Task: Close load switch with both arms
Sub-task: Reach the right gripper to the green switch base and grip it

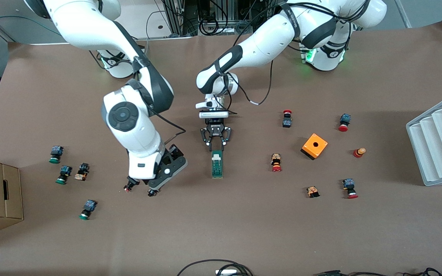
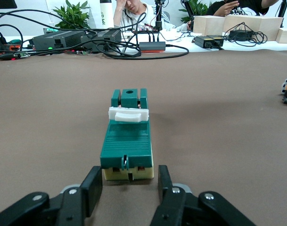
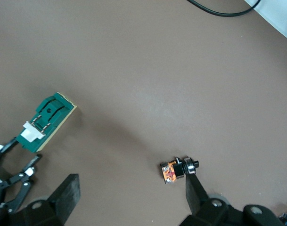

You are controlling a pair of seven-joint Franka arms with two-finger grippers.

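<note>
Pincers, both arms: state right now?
Left pincer: at the end of the load switch, fingers narrowly apart, not clamped on it.
Right pincer: wide open, empty, over the table beside the switch.

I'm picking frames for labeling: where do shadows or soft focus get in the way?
Front view: sharp, with soft shadows under both arms and beside the orange box. Left wrist view: the load switch is crisp, the background softer. Right wrist view: evenly lit, with a faint shadow beside the switch.

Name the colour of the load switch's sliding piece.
White, on the green load switch; clearest in the left wrist view.
</note>
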